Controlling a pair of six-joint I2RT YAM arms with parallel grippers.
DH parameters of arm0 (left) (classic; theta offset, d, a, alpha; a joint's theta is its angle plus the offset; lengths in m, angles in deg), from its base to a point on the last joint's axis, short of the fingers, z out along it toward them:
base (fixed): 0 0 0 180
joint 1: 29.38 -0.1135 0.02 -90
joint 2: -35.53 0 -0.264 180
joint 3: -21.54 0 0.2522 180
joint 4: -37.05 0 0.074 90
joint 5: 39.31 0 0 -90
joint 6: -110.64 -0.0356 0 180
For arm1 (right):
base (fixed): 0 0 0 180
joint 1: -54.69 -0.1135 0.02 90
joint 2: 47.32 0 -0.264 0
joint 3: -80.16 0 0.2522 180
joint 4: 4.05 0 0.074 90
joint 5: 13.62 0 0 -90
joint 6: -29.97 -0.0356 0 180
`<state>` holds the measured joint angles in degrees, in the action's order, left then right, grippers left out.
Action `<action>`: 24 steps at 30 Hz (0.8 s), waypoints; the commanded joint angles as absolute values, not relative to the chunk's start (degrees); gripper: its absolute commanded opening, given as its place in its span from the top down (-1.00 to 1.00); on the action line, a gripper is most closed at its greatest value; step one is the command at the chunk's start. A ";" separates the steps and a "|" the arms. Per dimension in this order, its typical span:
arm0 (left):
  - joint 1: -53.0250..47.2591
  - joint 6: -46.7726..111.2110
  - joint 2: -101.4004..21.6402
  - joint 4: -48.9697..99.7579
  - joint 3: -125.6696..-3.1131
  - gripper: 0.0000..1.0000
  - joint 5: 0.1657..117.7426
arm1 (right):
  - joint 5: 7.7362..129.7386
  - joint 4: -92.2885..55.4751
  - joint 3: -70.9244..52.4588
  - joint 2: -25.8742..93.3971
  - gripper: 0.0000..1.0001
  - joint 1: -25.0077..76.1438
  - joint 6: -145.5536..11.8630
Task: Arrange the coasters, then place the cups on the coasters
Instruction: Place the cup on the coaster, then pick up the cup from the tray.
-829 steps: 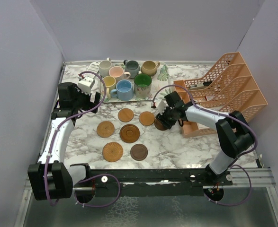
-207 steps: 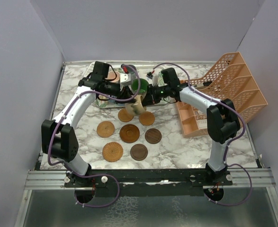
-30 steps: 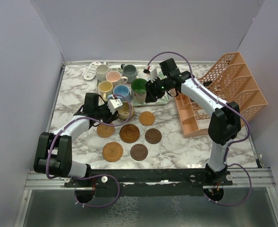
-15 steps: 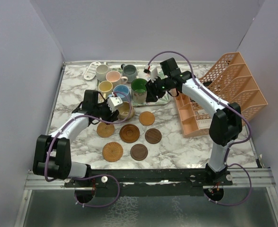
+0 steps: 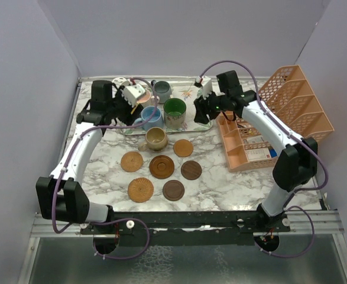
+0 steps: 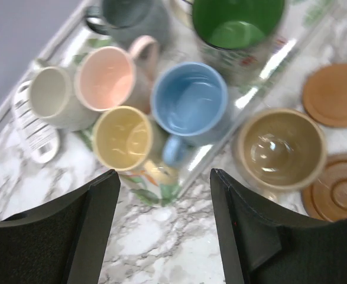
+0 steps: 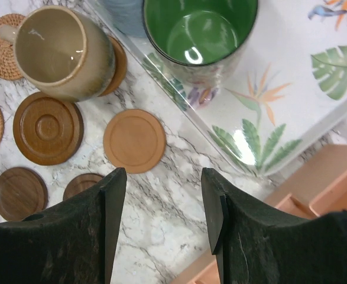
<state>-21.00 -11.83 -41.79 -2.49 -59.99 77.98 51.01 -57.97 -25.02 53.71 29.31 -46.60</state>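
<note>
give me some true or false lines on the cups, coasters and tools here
1. The tan cup stands on a coaster. True.
2. The green cup stands on bare marble. False: it stands on the tray.
3. The left tool and the right tool hold nothing. True.
4. Every coaster carries a cup. False: the other six coasters lie bare.

The cups point(image 6: 188, 102) looked like glazed ceramic, glossy with bright glints. The coasters point(image 7: 134, 141) were smooth matt wood, the woven coaster point(image 5: 140, 189) rough. The tray point(image 7: 291, 35) shone; the table point(image 5: 220, 177) was polished marble-look, the rack point(image 5: 306, 109) matt plastic mesh
</note>
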 commanded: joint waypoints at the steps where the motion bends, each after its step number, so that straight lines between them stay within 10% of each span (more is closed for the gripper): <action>1: -23.65 -2.52 -47.07 -1.43 -68.90 -0.34 67.43 | 48.27 -53.59 -19.72 47.05 -0.10 32.51 -45.54; 24: -30.61 5.80 -91.54 0.40 -108.89 -0.26 56.63 | 42.06 -49.41 -8.92 42.89 -0.10 38.79 -43.35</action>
<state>-30.51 5.31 -86.67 -0.02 -102.00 58.99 44.59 -51.46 -10.09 43.97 37.59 -44.26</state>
